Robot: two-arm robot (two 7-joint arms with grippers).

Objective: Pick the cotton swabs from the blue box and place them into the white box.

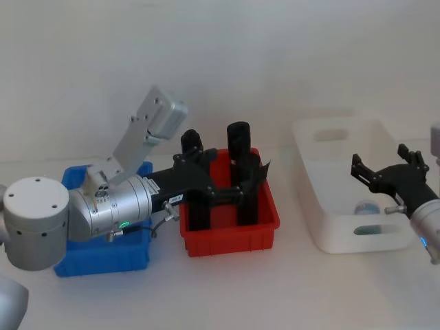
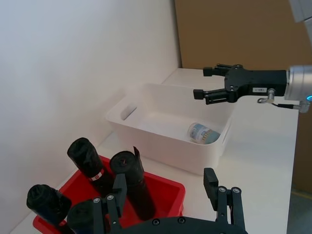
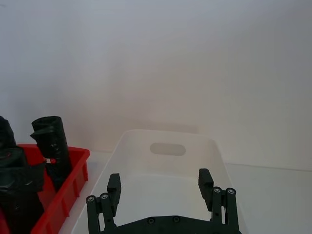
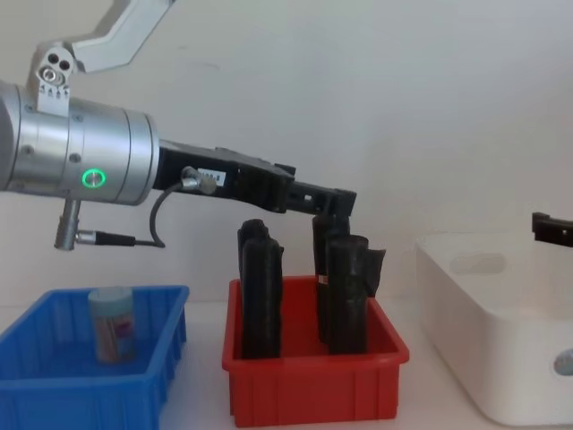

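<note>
1. Left gripper [image 2: 165,184] hovers above the red bin [image 1: 230,237]; fingers wide apart, empty; its small white label is unreadable.
2. Right gripper [image 3: 159,179] hangs over the white box [image 1: 337,237], at the bin's 3 o'clock; fingers apart, empty.
3. One jar of cotton swabs [image 4: 112,322] stands in the blue box [image 4: 81,399], at the bin's 9 o'clock; another [image 2: 204,132] lies in the white box; its print is illegible.

No lettering can be read anywhere. A small white sticker [image 2: 258,90] sits on the black body of the right gripper [image 2: 201,82], and a second white sticker [image 4: 208,175] on the left gripper [image 2: 165,187]; the dark print on both is too fine to make out. The clear, blue-capped jar of cotton swabs [image 2: 204,132], lying by the front wall of the large glossy white plastic box [image 2: 161,146], has a printed wrap, perhaps with words. A red-and-white band [image 2: 97,174] rings one tall black roll [image 2: 87,156].
</note>
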